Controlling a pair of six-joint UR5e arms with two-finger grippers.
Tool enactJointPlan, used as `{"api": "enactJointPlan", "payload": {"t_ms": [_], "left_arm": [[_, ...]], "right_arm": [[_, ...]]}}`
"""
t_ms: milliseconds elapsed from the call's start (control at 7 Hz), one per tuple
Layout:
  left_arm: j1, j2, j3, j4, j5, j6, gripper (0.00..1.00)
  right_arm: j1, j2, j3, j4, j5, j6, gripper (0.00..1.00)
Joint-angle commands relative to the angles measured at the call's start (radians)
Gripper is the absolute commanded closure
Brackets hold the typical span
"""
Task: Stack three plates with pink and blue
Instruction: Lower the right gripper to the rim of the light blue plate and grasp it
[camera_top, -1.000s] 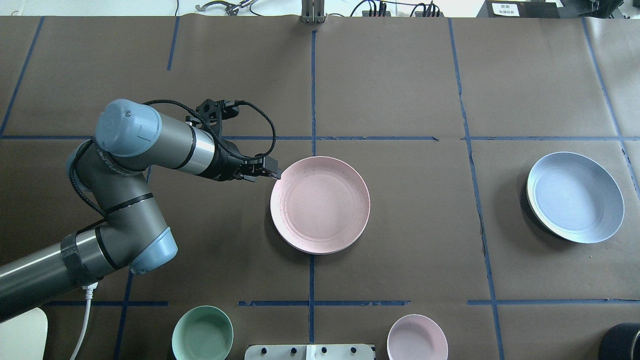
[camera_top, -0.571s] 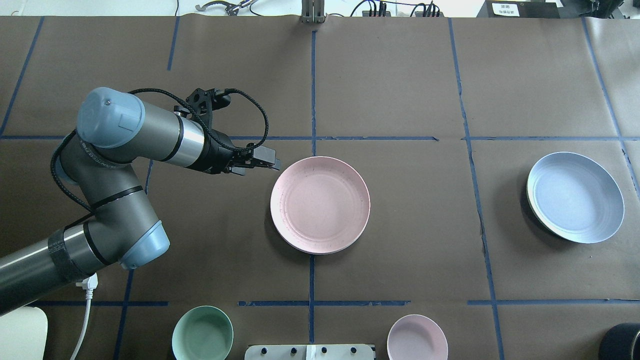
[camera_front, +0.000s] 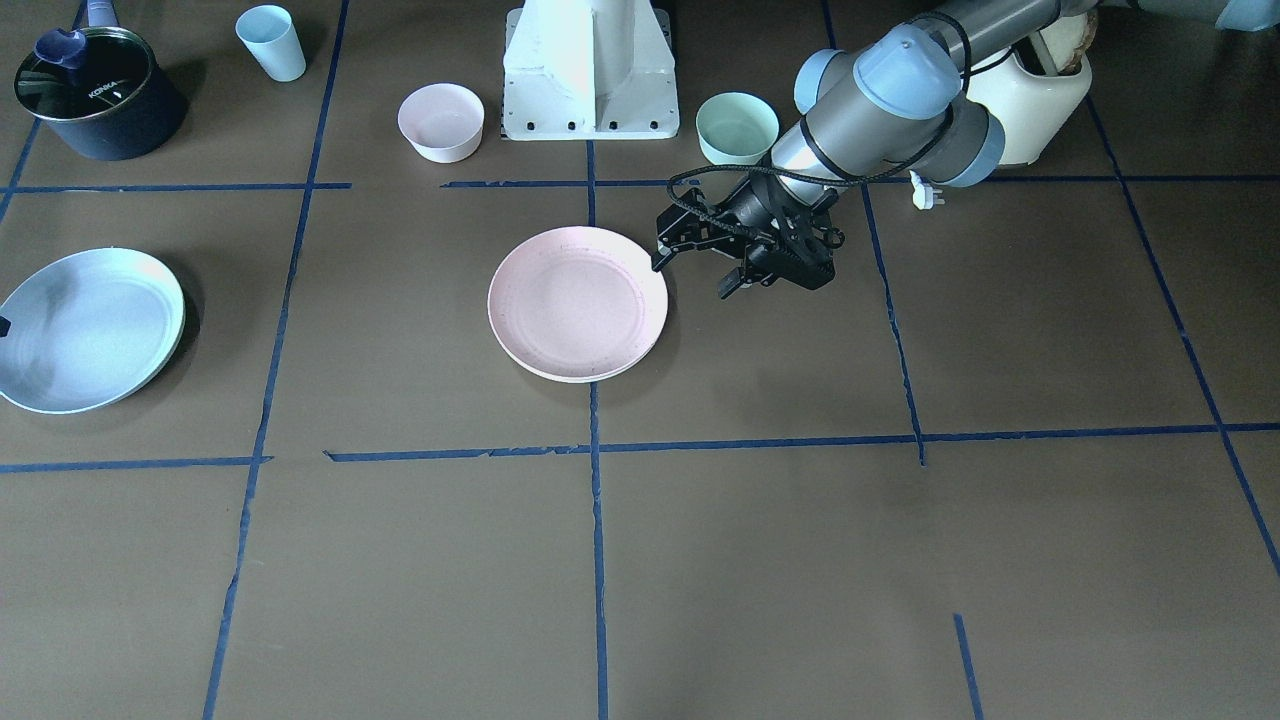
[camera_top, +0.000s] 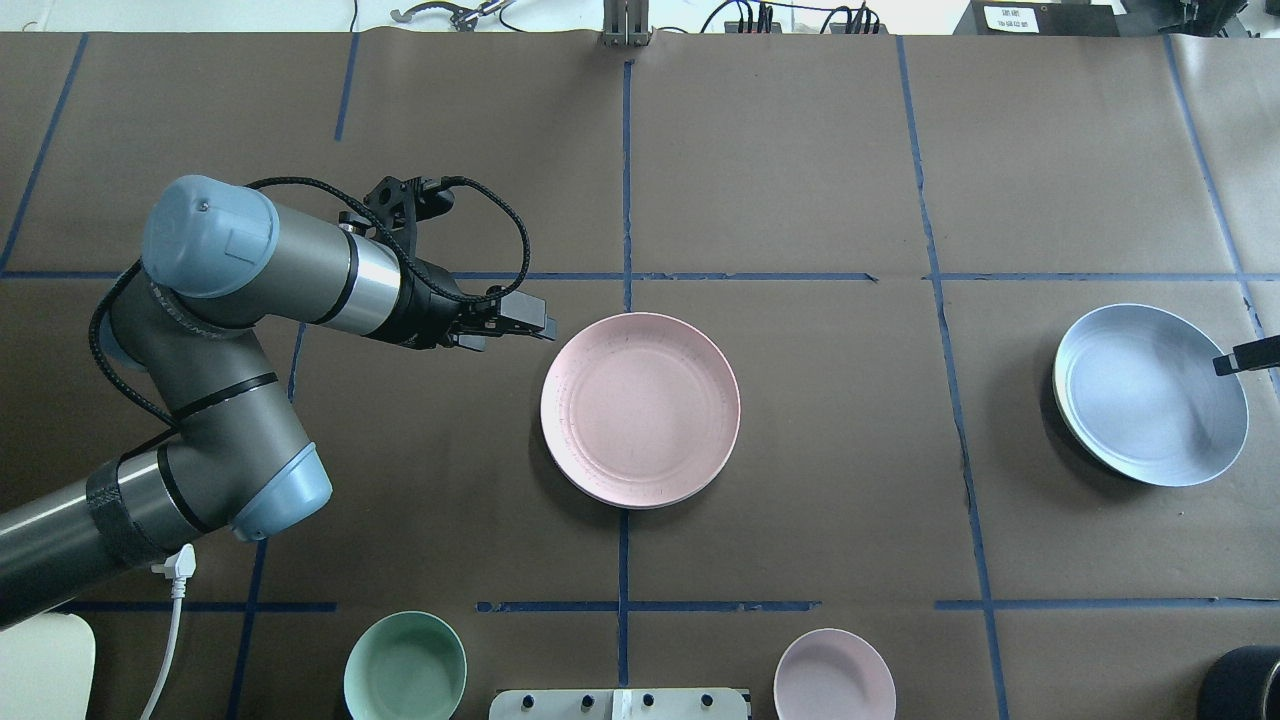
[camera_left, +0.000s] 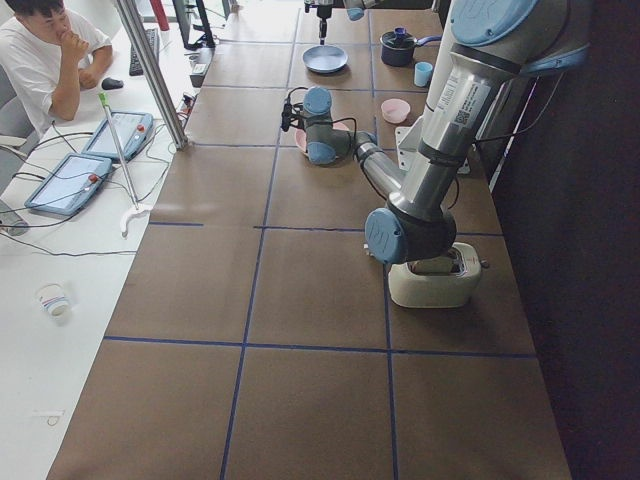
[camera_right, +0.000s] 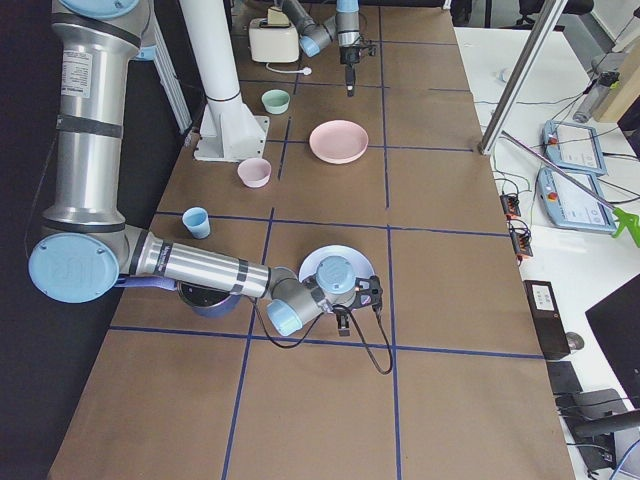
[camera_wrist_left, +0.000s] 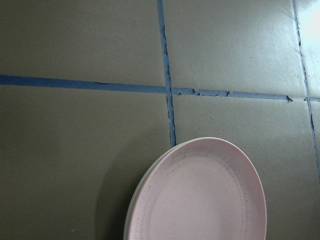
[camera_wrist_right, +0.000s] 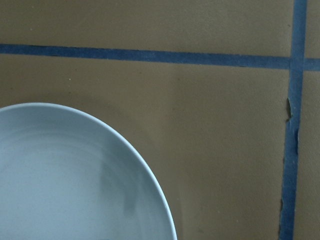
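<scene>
A pink plate (camera_top: 640, 410) (camera_front: 577, 303) lies at the table's middle. In the left wrist view a second, paler rim shows under the pink plate (camera_wrist_left: 200, 195). My left gripper (camera_top: 535, 323) (camera_front: 693, 277) hovers just off its left rim, open and holding nothing. A blue plate (camera_top: 1150, 395) (camera_front: 88, 330) sits at the far right, with a pale rim under its edge. Only one black fingertip of my right gripper (camera_top: 1245, 357) pokes in over that plate's right rim, so whether it is open or shut is unclear. The right wrist view shows the blue plate (camera_wrist_right: 75, 175) but no fingers.
A green bowl (camera_top: 405, 665) and a pink bowl (camera_top: 835, 675) stand near the robot base (camera_front: 590, 70). A dark pot (camera_front: 95, 95) and a light blue cup (camera_front: 272, 42) sit at the robot's right, a white toaster (camera_front: 1040, 95) at its left.
My left gripper has drawn back from the pink plate's rim, a little left and away. The right gripper's fingertip has come into the overhead view over the blue plate.
</scene>
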Motion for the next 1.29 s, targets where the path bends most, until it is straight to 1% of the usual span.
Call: {"api": "enactJointPlan", "payload": {"t_ms": [0, 143, 286, 429, 714, 857, 1000, 1143], "left_arm": [[0.0, 0.013, -0.01, 0.0, 0.001, -0.002, 0.0], [0.0, 0.022, -0.019, 0.0, 0.0, -0.002, 0.0], [0.0, 0.022, -0.024, 0.0, 0.001, -0.002, 0.0], [0.001, 0.027, -0.025, 0.0, 0.0, -0.002, 0.0], [0.0, 0.028, -0.025, 0.0, 0.001, -0.002, 0.0], [0.001, 0.028, -0.025, 0.0, 0.0, -0.002, 0.0], [0.0, 0.028, -0.025, 0.0, 0.0, -0.002, 0.0], [0.0, 0.028, -0.027, 0.0, 0.0, -0.002, 0.0]], "right_arm": [[-0.02, 0.036, -0.034, 0.002, 0.01, 0.0, 0.02], [-0.032, 0.035, -0.042, 0.007, 0.008, 0.002, 0.33], [-0.032, 0.028, -0.045, 0.007, 0.008, 0.003, 0.86], [-0.034, 0.028, -0.045, 0.007, 0.01, 0.005, 0.99], [-0.034, 0.027, -0.025, 0.008, 0.046, 0.031, 1.0], [-0.035, 0.025, 0.028, 0.005, 0.054, 0.035, 1.0], [-0.052, 0.027, 0.123, 0.001, 0.063, 0.136, 1.0], [-0.136, 0.037, 0.236, 0.004, 0.05, 0.331, 1.0]]}}
